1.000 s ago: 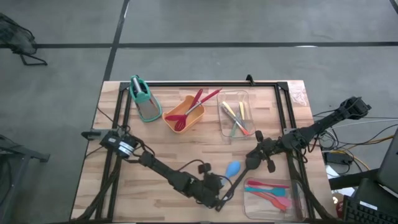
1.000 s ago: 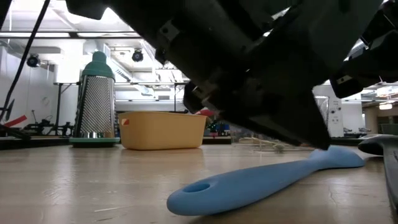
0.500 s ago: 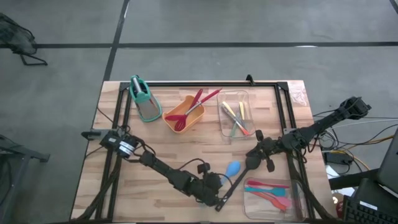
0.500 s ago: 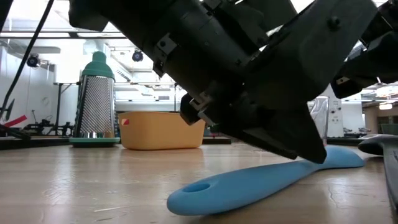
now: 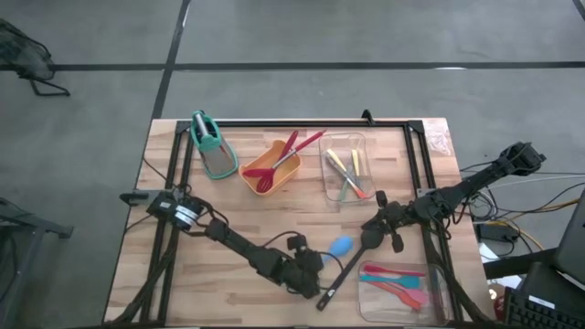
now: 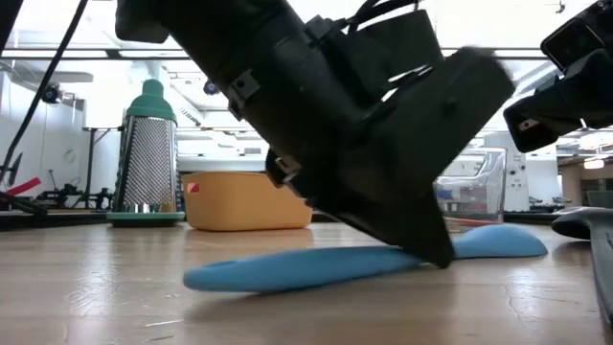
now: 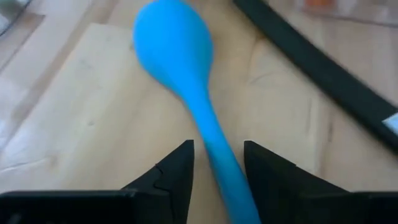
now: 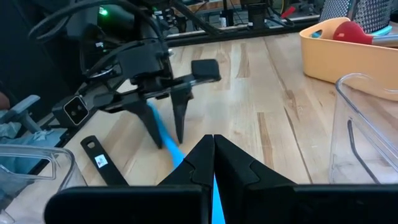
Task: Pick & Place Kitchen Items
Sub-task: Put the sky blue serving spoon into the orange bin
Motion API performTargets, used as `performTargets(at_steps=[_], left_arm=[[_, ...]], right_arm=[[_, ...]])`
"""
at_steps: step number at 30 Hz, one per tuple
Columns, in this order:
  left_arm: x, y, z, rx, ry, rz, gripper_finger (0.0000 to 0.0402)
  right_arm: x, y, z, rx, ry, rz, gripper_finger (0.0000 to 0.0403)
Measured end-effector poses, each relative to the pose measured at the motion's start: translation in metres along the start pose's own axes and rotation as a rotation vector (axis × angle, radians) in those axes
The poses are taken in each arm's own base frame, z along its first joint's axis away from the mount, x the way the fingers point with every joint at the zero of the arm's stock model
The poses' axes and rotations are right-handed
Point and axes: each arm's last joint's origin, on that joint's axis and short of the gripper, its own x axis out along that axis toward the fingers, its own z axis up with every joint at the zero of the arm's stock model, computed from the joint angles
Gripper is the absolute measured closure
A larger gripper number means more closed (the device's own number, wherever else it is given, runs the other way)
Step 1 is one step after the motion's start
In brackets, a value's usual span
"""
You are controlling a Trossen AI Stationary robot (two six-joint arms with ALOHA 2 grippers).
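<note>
A blue spoon lies flat on the wooden table near its front edge. Its handle runs between the fingers of my left gripper. That gripper is open, comes down slanting, and its tips are at the table. My right gripper is shut and hangs above the table just right of the spoon. A black ladle lies beside the spoon, and its long handle runs toward the front edge. My left gripper straddles the spoon's handle about halfway along it, slanting down from the table's left with its fingers across the handle. One finger lies against the handle's side; the other stands a little apart. The spoon rests flat on the table.
An orange tub holding red utensils and a teal-handled grater stand at the back. A clear tray with yellow and green pieces stands right of the tub. Another clear tray with pink, teal and red utensils sits at the front right.
My left gripper has come down to the table and tipped steeper, its fingers now astride the spoon's handle. The spoon has turned on the table. Its handle end swung toward the table's left, and the bowl stayed nearly in place.
</note>
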Motion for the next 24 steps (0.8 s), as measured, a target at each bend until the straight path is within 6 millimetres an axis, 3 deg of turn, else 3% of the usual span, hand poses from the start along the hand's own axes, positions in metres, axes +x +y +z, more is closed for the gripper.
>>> performTargets(at_steps=[15,24], left_arm=[[-0.012,0.021,-0.011,0.194,0.153,0.194,0.0359],[-0.036,0.027,0.004,0.267,0.156,0.169,0.0360]], right_arm=[[0.000,0.000,0.000,0.003,0.002,-0.001,0.0394],[0.000,0.000,0.000,0.003,0.003,-0.001,0.0394]])
